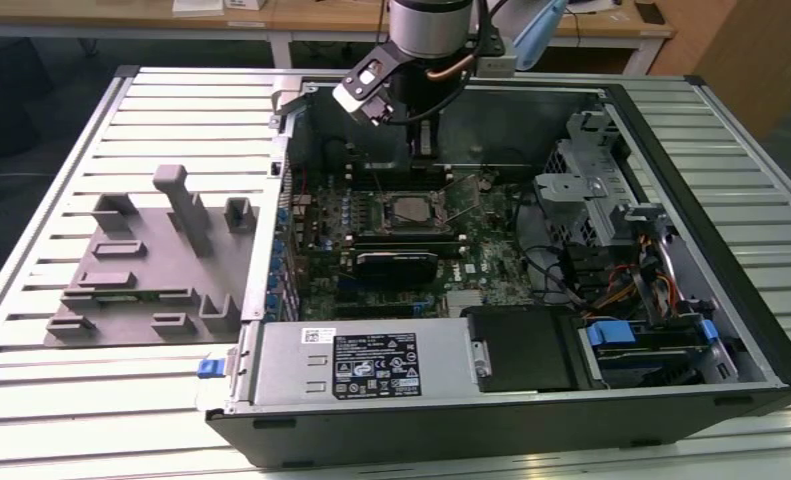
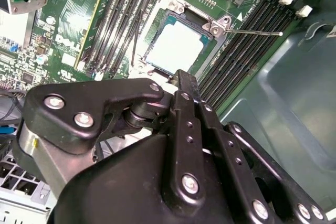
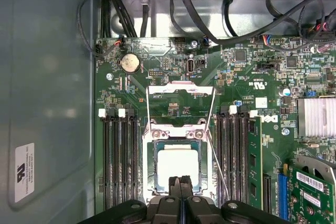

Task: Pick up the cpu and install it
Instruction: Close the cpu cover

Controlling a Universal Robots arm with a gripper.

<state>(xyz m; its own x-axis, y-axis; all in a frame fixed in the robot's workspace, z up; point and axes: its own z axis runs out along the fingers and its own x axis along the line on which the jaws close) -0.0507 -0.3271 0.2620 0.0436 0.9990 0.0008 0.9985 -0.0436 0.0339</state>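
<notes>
Exterior view: a slatted tabletop (image 1: 48, 140) carries an open computer case (image 1: 502, 425) lying on its side, with the circuit board (image 1: 318, 290) facing up.

First wrist view: the socket (image 3: 148, 167) sits mid-board, and its hold-down frame (image 3: 180, 88) is swung up and open. The cpu (image 3: 177, 162) lies flat inside the socket, pale metal top showing, square to the socket walls.

The end effector (image 3: 180, 181) hangs directly over one edge of the cpu. Its fingers (image 3: 174, 187) are pressed together with nothing between them. Cannot tell whether the tips touch the metal top or hover just above it.

Handling (judgement): the cpu looks like a light, thin, rigid plate. The smooth top is likely slippery, and the underside contacts and socket pins are delicate. The best hold looks like two opposite side edges of the rim, kept level and squeezed lightly. Avoid tilting it or sliding it across the socket.
</notes>
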